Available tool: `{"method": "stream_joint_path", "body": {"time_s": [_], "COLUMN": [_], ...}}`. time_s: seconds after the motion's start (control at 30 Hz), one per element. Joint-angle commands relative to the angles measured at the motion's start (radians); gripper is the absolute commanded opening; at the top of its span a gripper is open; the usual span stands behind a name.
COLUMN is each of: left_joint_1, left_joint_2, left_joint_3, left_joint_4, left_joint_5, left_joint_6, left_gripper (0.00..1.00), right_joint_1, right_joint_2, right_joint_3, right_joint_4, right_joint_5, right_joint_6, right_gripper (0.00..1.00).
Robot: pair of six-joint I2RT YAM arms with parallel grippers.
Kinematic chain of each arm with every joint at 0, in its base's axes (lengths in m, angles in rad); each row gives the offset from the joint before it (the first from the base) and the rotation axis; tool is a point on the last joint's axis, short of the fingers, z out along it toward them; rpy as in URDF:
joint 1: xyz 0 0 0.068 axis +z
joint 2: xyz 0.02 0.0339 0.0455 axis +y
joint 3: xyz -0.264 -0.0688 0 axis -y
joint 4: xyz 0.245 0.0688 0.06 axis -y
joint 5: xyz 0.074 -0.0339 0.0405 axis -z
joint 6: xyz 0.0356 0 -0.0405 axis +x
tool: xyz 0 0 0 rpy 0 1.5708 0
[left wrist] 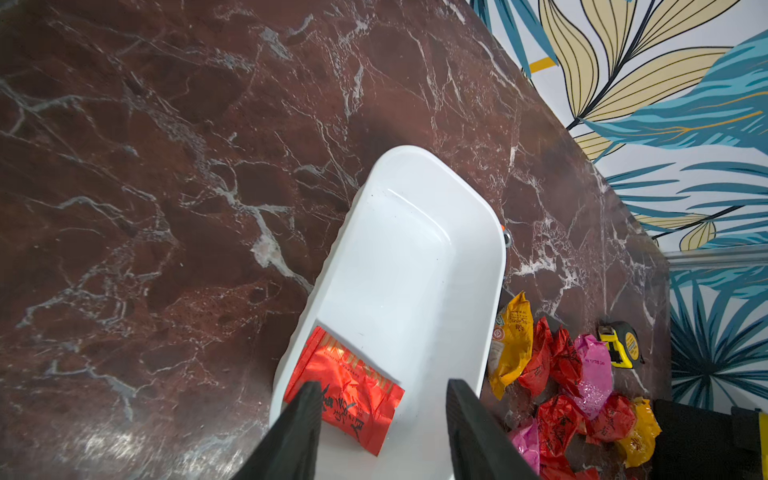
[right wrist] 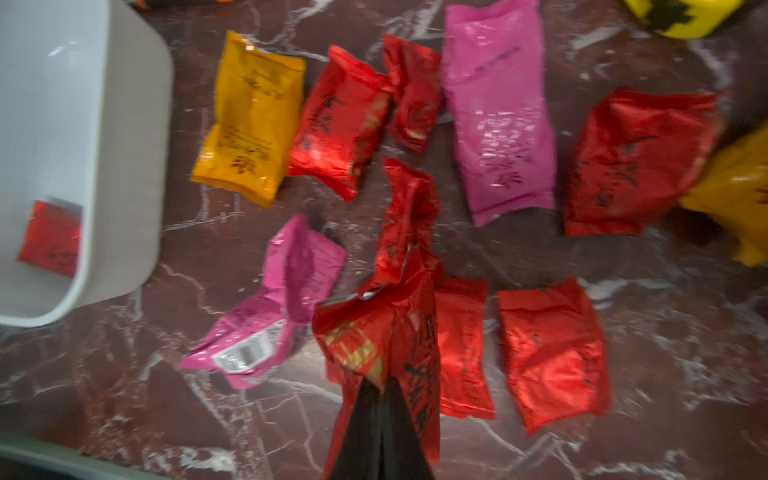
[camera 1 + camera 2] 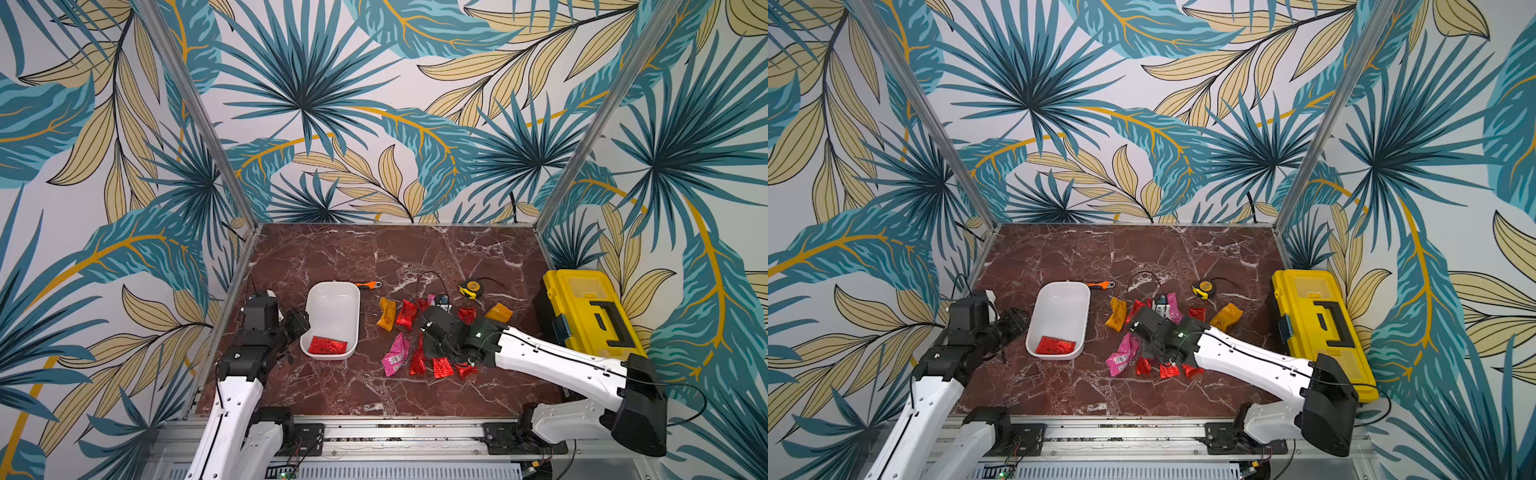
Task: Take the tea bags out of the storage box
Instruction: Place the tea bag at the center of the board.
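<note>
The white storage box (image 3: 332, 305) (image 3: 1064, 305) lies left of centre on the marble table. One red tea bag (image 3: 328, 345) (image 1: 345, 390) lies flat at its near end. My left gripper (image 1: 380, 397) hovers open over that end; one finger (image 1: 305, 415) overlaps the bag's edge, and nothing is clamped. Several red, orange and pink tea bags (image 3: 395, 355) (image 2: 496, 120) lie spread on the table right of the box. My right gripper (image 2: 380, 388) is shut on a crumpled red tea bag (image 2: 382, 328) above this spread. In both top views the right wrist hides its fingertips.
A big yellow toolbox (image 3: 590, 311) stands at the table's right edge. A yellow tape measure (image 3: 471, 289) and a thin black cable (image 3: 430, 274) lie behind the sachets. An orange-handled utility knife (image 3: 368, 285) lies just behind the box's far end.
</note>
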Motion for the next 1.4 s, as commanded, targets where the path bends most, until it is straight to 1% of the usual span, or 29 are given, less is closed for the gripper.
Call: {"method": "stream_joint_path", "body": {"time_s": [0.0, 0.07, 0.13, 0.23, 0.4, 0.5, 0.57, 0.67, 0.77, 0.83, 0.9, 1.03, 1.07, 1.1, 1.13, 1.23, 1.3, 1.33, 1.37], "left_joint_1": [-0.026, -0.047, -0.065, -0.086, -0.095, -0.096, -0.095, -0.095, -0.096, -0.095, -0.095, -0.095, -0.096, -0.095, -0.096, -0.096, -0.096, -0.095, -0.095], "left_joint_2": [0.023, 0.043, 0.060, 0.085, 0.122, 0.135, 0.143, 0.152, 0.163, 0.168, 0.170, 0.170, 0.169, 0.167, 0.165, 0.160, 0.167, 0.173, 0.180], "left_joint_3": [0.046, 0.054, 0.057, 0.059, 0.070, 0.077, 0.078, 0.077, 0.074, 0.074, 0.074, 0.071, 0.070, 0.068, 0.064, 0.033, 0.007, -0.006, -0.013], "left_joint_4": [0.013, 0.022, 0.034, 0.054, 0.071, 0.075, 0.078, 0.085, 0.095, 0.097, 0.101, 0.111, 0.116, 0.122, 0.132, 0.220, 0.304, 0.351, 0.382], "left_joint_5": [0.003, -0.013, -0.021, -0.028, -0.027, -0.029, -0.034, -0.041, -0.045, -0.059, -0.076, -0.141, -0.165, -0.192, -0.255, -0.365, -0.433, -0.461, -0.487], "left_joint_6": [0.042, 0.044, 0.042, 0.036, 0.043, 0.051, 0.054, 0.057, 0.057, 0.058, 0.057, 0.041, 0.036, 0.028, 0.016, 0.022, 0.039, 0.059, 0.074], "left_gripper": [0.54, 0.54, 0.54, 0.54, 0.54, 0.54, 0.54, 0.54, 0.54, 0.54, 0.55, 0.61, 0.63, 0.65, 0.67, 0.72, 0.77, 0.81, 0.85], "right_joint_1": [-0.032, -0.059, -0.104, -0.189, -0.286, -0.333, -0.344, -0.355, -0.363, -0.364, -0.366, -0.374, -0.376, -0.377, -0.381, -0.412, -0.464, -0.506, -0.547], "right_joint_2": [-0.048, -0.059, -0.075, -0.094, -0.066, -0.047, -0.020, 0.028, 0.047, 0.039, 0.013, -0.080, -0.113, -0.152, -0.190, -0.261, -0.272, -0.270, -0.266], "right_joint_3": [-0.051, -0.070, -0.098, -0.139, -0.164, -0.189, -0.204, -0.218, -0.225, -0.224, -0.224, -0.209, -0.203, -0.193, -0.181, -0.145, -0.135, -0.136, -0.142], "right_joint_4": [-0.184, -0.249, -0.273, -0.270, -0.238, -0.166, -0.122, -0.091, -0.068, -0.069, -0.075, -0.113, -0.118, -0.120, -0.119, -0.077, -0.010, 0.036, 0.081], "right_joint_5": [0.080, 0.112, 0.117, 0.113, 0.149, 0.100, 0.068, 0.054, 0.052, 0.056, 0.056, 0.053, 0.060, 0.074, 0.095, 0.169, 0.187, 0.180, 0.169], "right_joint_6": [-0.025, -0.031, -0.037, -0.043, -0.072, -0.106, -0.119, -0.126, -0.135, -0.139, -0.143, -0.142, -0.144, -0.148, -0.154, -0.214, -0.275, -0.300, -0.320], "right_gripper": [0.05, 0.06, 0.07, 0.07, 0.08, 0.08, 0.08, 0.09, 0.18, 0.28, 0.34, 0.43, 0.45, 0.50, 0.58, 0.76, 0.79, 0.82, 0.83]}}
